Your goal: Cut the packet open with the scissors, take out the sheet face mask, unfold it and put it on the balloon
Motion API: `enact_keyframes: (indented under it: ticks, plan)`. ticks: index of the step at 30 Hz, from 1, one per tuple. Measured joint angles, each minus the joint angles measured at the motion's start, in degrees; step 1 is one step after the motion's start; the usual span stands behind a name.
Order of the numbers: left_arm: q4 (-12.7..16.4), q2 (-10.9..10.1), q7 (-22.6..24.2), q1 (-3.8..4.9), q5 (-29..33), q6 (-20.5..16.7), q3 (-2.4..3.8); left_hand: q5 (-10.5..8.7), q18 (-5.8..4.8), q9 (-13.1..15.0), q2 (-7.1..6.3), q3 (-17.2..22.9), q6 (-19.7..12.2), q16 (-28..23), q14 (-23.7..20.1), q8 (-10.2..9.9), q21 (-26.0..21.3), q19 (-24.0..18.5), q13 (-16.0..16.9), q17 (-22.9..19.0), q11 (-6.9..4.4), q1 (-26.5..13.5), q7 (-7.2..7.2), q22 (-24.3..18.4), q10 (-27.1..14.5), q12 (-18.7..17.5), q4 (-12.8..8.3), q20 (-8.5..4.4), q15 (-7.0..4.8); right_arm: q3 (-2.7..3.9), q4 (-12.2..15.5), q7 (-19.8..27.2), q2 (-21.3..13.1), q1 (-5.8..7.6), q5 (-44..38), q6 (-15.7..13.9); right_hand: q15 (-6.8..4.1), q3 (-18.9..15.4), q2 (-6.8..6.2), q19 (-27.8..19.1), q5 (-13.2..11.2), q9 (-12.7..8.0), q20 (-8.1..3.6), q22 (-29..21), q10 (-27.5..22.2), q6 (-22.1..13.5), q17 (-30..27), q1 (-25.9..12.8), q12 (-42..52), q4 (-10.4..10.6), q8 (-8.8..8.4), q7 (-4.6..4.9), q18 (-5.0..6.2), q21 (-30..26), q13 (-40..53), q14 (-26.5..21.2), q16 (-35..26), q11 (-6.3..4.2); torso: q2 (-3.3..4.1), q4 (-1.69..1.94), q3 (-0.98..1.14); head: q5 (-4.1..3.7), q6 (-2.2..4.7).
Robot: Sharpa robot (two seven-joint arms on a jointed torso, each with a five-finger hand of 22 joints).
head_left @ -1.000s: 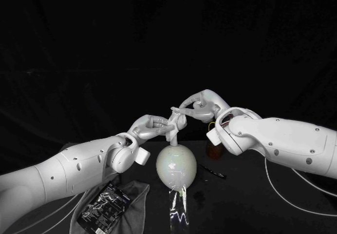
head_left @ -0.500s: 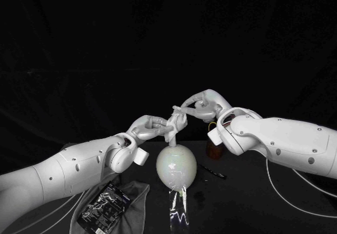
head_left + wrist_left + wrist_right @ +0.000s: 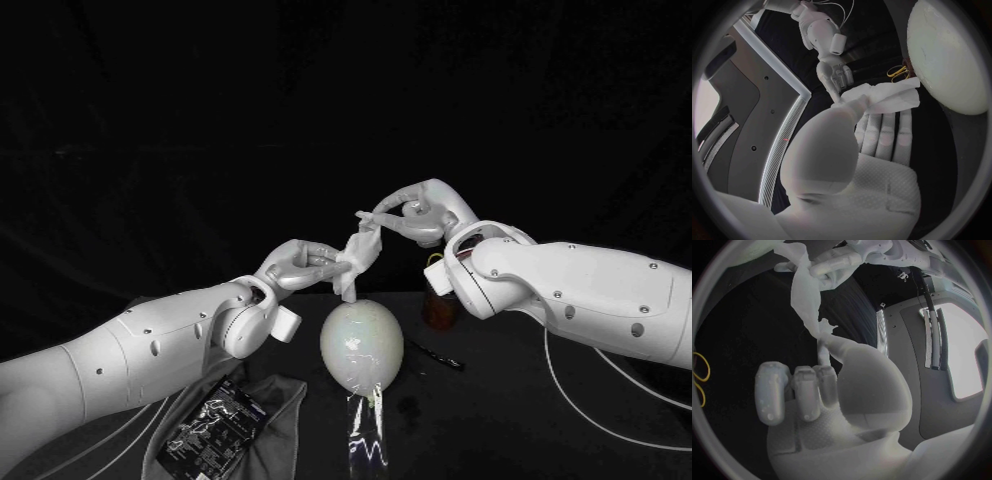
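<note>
Mask (image 3: 361, 246) slants up, L hand (image 3: 306, 265) to R hand (image 3: 415, 216), prob. twisted.

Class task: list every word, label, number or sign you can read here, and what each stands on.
None can be read.
The black packet carries white print, too small and blurred to read.
The sheet face mask, held by the left hand and right hand, shows no text.

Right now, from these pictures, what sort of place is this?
Probably a robot test bench or lab, not a home: a black table, black backdrop, and the left hand and right hand holding a sheet mask above a balloon.
</note>
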Motion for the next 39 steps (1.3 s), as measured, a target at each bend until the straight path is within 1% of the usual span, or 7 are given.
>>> enact_keyframes:
  ticks: [8, 14, 20, 23, 25, 29, 39]
  plan:
    - [0.89, 0.09, -0.48, 0.00, -0.29, -0.27, 0.00, 0.10, -0.02, -1.85, -6.30, -0.35, -9.81, -2.79, -5.42, -6.52, -3.13, -4.36, -0.06, -0.30, 3.30, -3.89, 2.00, -0.76, -8.65, -1.93, 0.82, 0.82, 2.54, 0.09, 0.09, 1.44, 0.91, 0.34, 1.24, -2.35, 0.00, 0.00, 0.00, -0.01, -0.03, 0.00, 0.01, 0.01, 0.09, -0.09, -0.05, 0.00, 0.22, 0.00, 0.00, -0.09, 0.00, 0.00, 0.00, 0.00, 0.13, -0.10, 0.00, -0.01, -0.01, 0.04, 0.24]
    - [1.26, 0.23, -1.13, 0.00, -0.82, -0.11, 0.00, 0.10, -4.58, -3.12, -8.31, -5.36, -15.49, -6.86, -13.48, -9.16, -6.85, -22.36, -0.05, -1.83, 5.70, -5.91, 0.97, -1.80, -16.15, -1.93, 1.68, 0.90, 5.29, 0.13, 0.17, 2.44, 1.41, 0.47, 2.36, -3.50, 0.00, 0.00, 0.00, -0.02, -0.03, 0.00, 0.01, 0.01, 0.09, -0.10, -0.05, 0.00, 0.23, 0.00, -0.02, -0.10, 0.00, 0.00, -0.02, 0.00, 0.13, -0.10, 0.00, -0.02, -0.01, 0.05, 0.50]
    - [-0.21, 0.32, -2.00, 0.00, -0.92, -0.14, 0.00, 0.10, -5.32, -5.12, -4.12, -23.98, -24.01, -8.11, -23.93, -11.49, -6.85, -27.76, 0.14, -3.99, 7.84, -1.96, -0.28, -1.93, -22.59, -1.53, 5.82, 0.88, 6.98, 0.17, 0.37, 3.26, 1.56, 0.65, 3.64, -4.11, 0.00, 0.00, -0.01, -0.03, -0.13, 0.00, 0.01, -0.01, 0.09, -0.25, -0.04, 0.00, 0.22, 0.01, 0.22, -0.14, 0.00, -0.01, -0.05, 0.00, 0.12, -0.10, 0.00, -0.05, 0.00, 0.06, 0.87]
    - [-1.73, 0.36, -2.43, 0.00, -0.84, -0.21, 0.02, 0.10, -5.33, -5.41, -4.51, -30.35, -25.66, -8.33, -27.58, -11.70, -6.85, -28.96, 0.20, -4.70, 7.97, 1.65, -0.83, -1.98, -24.39, -1.53, 11.03, 1.29, 7.58, 0.18, 0.58, 3.56, 1.52, 0.74, 4.30, -4.14, 0.00, -0.01, -0.01, -0.03, -0.14, 0.00, 0.01, -0.03, 0.08, -0.26, -0.02, 0.00, 0.22, 0.01, 0.22, -0.13, -0.01, -0.01, -0.04, 0.00, 0.09, -0.10, -0.01, -0.05, 0.00, 0.07, 1.04]
    - [-2.70, 0.37, -2.64, 0.00, -0.75, -0.28, 0.02, 0.10, -5.32, -5.46, -5.27, -31.61, -26.28, -8.33, -28.81, -11.70, -6.85, -29.08, 0.20, -4.96, 8.18, 3.03, -0.84, -2.01, -24.99, -1.53, 13.67, 1.18, 7.72, 0.19, 0.70, 3.70, 1.46, 0.77, 4.67, -4.11, 0.00, -0.01, -0.01, -0.04, -0.14, 0.00, 0.01, -0.04, 0.08, -0.27, 0.00, 0.00, 0.22, 0.00, 0.22, -0.12, -0.01, -0.01, -0.04, -0.01, 0.09, -0.10, -0.01, -0.05, -0.01, 0.07, 1.14]
    - [-4.33, 0.36, -2.82, 0.00, -0.22, -0.68, 0.23, 0.09, -5.33, -5.41, -5.79, -32.28, -26.29, -8.61, -30.13, -11.70, -6.84, -29.18, 0.20, -5.21, 8.20, 3.55, -0.85, -2.01, -25.38, -1.53, 14.41, 1.09, 7.85, 0.19, 1.10, 3.87, 1.15, 0.85, 5.30, -3.86, 0.00, 0.15, -0.01, -0.11, 0.03, 0.01, -0.06, -0.03, 0.08, -0.29, 0.00, 0.00, 0.21, -0.15, 0.22, -0.11, 0.00, -0.01, -0.02, -0.01, 0.08, -0.09, -0.01, -0.05, -0.01, 0.10, 1.36]
    - [-2.23, 0.01, -0.51, 0.56, 2.44, -1.40, 1.77, 0.09, -5.32, -3.59, -2.48, -30.75, -20.55, -8.61, -31.49, -8.50, -6.84, -29.17, 0.28, -5.33, 7.34, 6.07, -0.10, -2.00, -24.74, -0.39, 13.99, 1.10, 7.52, 0.19, 1.28, 3.90, 0.93, 0.99, 6.10, -2.58, 0.07, 0.15, -0.15, 0.00, 0.12, 0.45, -0.19, 0.00, 0.07, -0.06, 0.00, -0.14, 0.40, -0.15, 0.15, -0.12, -0.01, -0.06, 0.00, -0.07, 0.13, -0.09, -0.01, 0.02, -0.01, 0.41, 1.43]
